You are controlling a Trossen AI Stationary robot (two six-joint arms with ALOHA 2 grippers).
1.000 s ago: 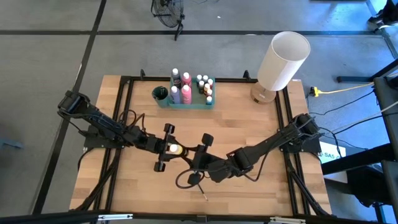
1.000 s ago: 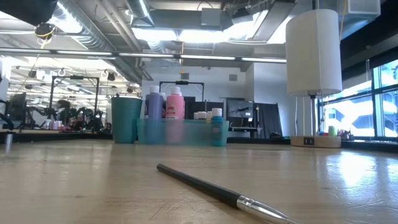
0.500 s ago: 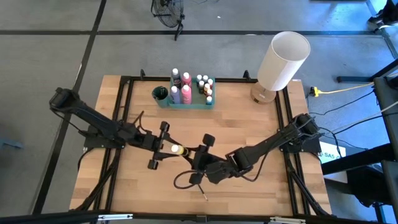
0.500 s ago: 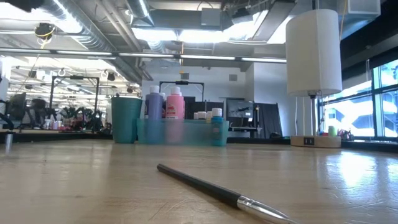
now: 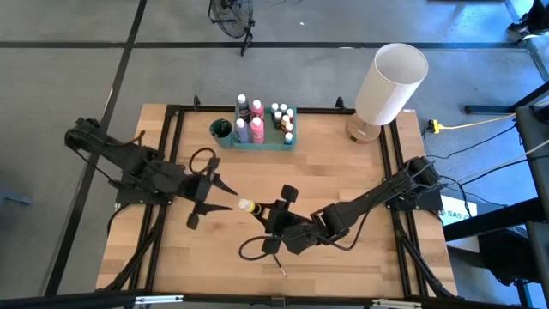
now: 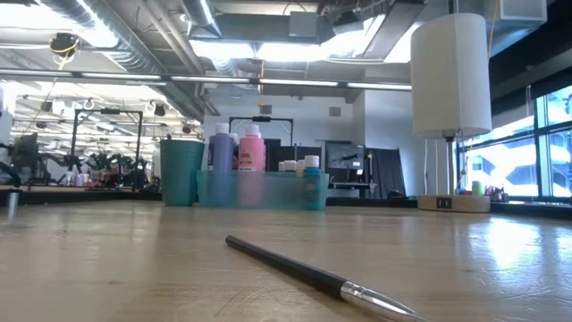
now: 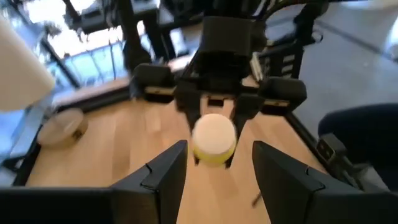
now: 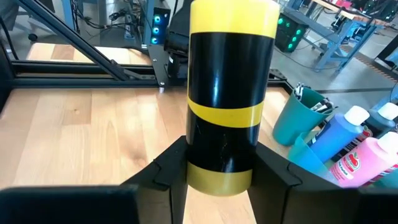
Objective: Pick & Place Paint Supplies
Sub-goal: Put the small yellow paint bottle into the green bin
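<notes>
Clearly the yellow-and-black paint bottle [image 8: 226, 93] sits clamped between the right gripper's [image 5: 257, 209] fingers [image 8: 169, 168], its body pinched low down and its long axis running straight out past the fingertips — toward the left arm. In the high view its white cap [image 5: 244, 205] is the end that pokes out beyond the right fingers, held above the middle of the wooden table [image 5: 343, 163].

The left gripper [image 5: 221, 196] faces that cap head-on: in the left wrist view the cap shows end-on in the gap ahead of its own two fingers [image 7: 163, 177], which stand apart with nothing between them and are not touching the bottle. So the bottle lies directly in front of the left fingers, cap first, with the right fingers gripping the far end.

Judged from this, the right arm is the one that has the bottle. Farther along the table the green tray [image 5: 292, 142] already carries several bottles, and a loose paintbrush [image 6: 313, 274] lies flat near the table's front edge — beyond either set of fingers.
</notes>
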